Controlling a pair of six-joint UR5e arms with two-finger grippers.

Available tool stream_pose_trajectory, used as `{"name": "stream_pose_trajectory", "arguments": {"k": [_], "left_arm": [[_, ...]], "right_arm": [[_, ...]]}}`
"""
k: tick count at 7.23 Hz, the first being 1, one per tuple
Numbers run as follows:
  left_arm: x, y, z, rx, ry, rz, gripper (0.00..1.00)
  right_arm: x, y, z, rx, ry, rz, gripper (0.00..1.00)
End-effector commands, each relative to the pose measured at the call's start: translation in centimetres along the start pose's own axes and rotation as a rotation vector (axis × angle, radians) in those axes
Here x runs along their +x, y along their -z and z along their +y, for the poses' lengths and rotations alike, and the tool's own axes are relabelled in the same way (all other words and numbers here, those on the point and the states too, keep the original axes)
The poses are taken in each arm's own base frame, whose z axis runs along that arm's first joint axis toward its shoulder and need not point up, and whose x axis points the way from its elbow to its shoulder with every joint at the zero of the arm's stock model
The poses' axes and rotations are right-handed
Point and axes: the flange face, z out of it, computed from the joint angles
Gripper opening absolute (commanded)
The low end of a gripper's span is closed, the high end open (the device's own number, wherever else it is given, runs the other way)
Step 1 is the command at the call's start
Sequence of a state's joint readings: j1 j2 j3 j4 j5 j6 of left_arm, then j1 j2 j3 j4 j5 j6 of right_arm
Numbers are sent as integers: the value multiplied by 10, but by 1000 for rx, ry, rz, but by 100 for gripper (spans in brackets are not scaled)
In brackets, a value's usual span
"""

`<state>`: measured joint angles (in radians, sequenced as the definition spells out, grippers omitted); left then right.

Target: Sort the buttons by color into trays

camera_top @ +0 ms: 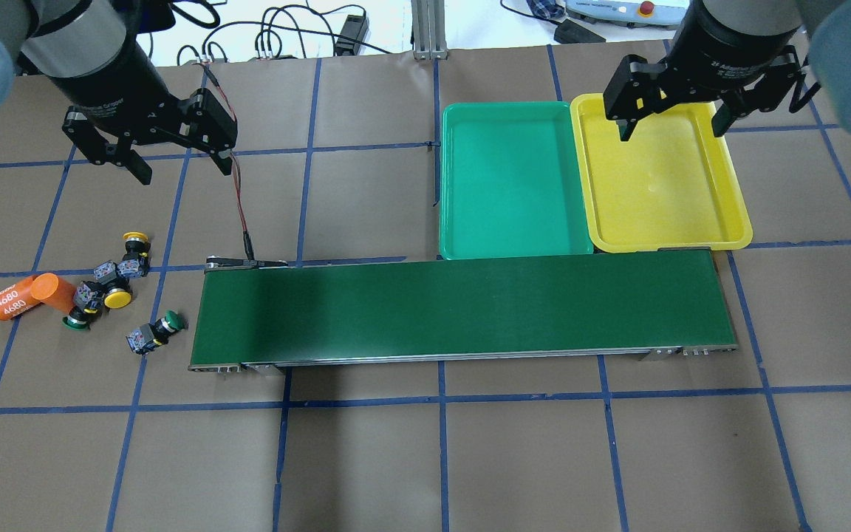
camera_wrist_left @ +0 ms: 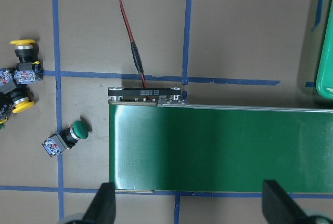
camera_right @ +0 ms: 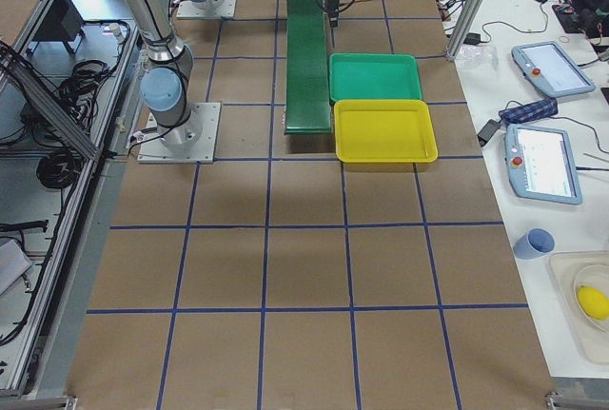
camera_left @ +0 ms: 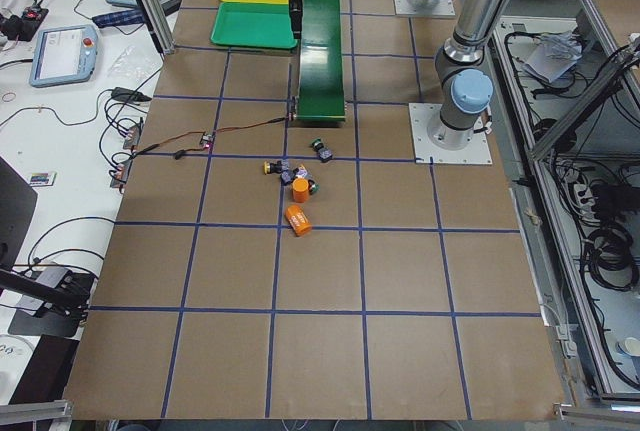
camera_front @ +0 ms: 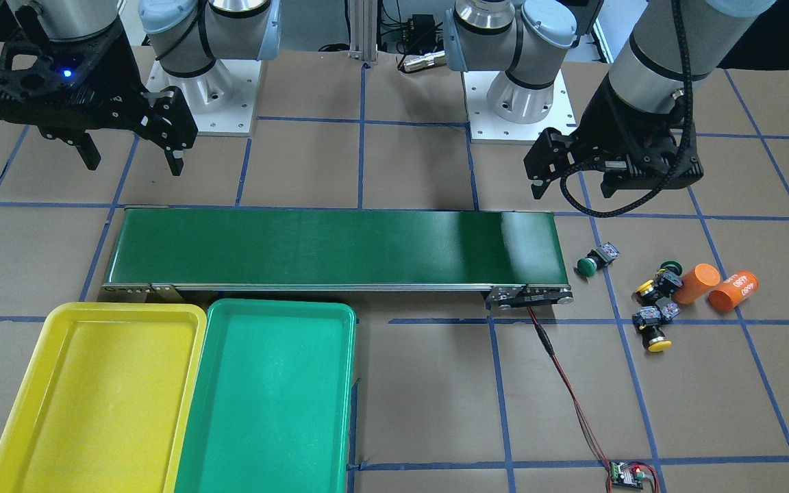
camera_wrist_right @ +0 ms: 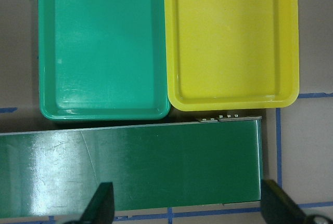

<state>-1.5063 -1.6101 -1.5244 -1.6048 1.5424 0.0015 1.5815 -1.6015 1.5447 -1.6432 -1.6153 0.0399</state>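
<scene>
Several buttons lie loose on the table off the conveyor's end. One green button (camera_top: 158,330) lies apart near the belt and shows again as a green button (camera_wrist_left: 66,136) in the left wrist view. Two yellow buttons (camera_top: 134,247) (camera_top: 112,295) and another green button (camera_top: 75,318) cluster together. My left gripper (camera_top: 183,164) hangs open and empty above the table, beyond the cluster. My right gripper (camera_top: 673,125) hangs open and empty over the belt by the yellow tray (camera_top: 662,185). The green tray (camera_top: 514,181) sits beside it. Neither tray holds anything.
A long dark-green conveyor belt (camera_top: 462,307) runs between the buttons and the trays. Two orange cylinders (camera_front: 697,283) (camera_front: 733,291) lie against the button cluster. A red-black wire (camera_front: 566,383) leads from the belt's end to a small controller board (camera_front: 626,472).
</scene>
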Motion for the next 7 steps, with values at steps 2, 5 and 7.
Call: {"name": "stream_pose_trajectory", "arguments": {"k": [2,5,7], "left_arm": [[0,0,1,-1,0,1,100],[5,0,3,1,-11,1,100],[6,0,3,2,-12,2,100]], "right_arm": [[0,0,0,0,0,0,100],[0,0,0,1,0,0,100],[0,0,0,1,0,0,100]]}}
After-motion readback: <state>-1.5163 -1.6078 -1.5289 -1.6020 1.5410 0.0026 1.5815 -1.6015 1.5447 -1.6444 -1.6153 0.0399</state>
